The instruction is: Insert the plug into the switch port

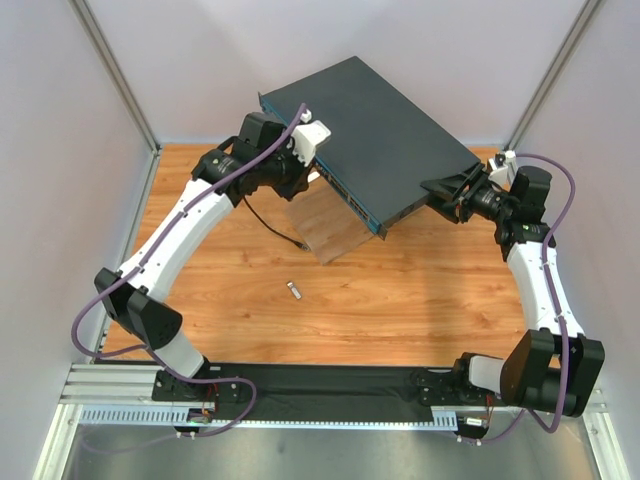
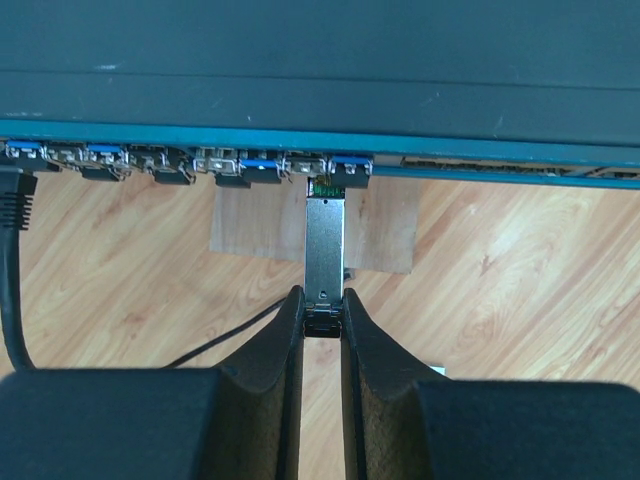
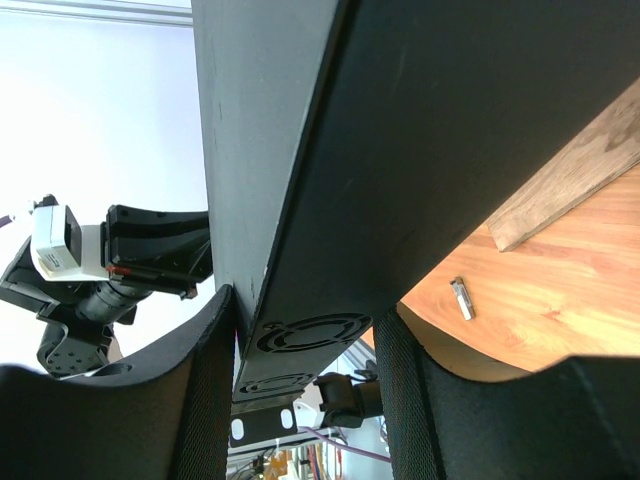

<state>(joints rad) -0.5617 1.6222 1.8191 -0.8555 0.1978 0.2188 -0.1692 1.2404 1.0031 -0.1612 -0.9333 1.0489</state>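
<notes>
Dark grey switch (image 1: 380, 130) edged in teal-blue, silver plug (image 2: 325, 245), orange wood-grained tabletop (image 1: 420, 290), paler wooden board (image 1: 330, 235), black cable (image 2: 8, 290)

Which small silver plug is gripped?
The silver plug held by the left gripper, tip at the dark grey switch; the other plug lies loose on the wooden table.

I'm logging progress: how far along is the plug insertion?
Done: the left gripper has the plug pinched, and the right gripper clamps the switch. In hand: the plug's tip sits at a port on the teal front edge. Left: most of its body is outside, so pushing it home and releasing.
</notes>
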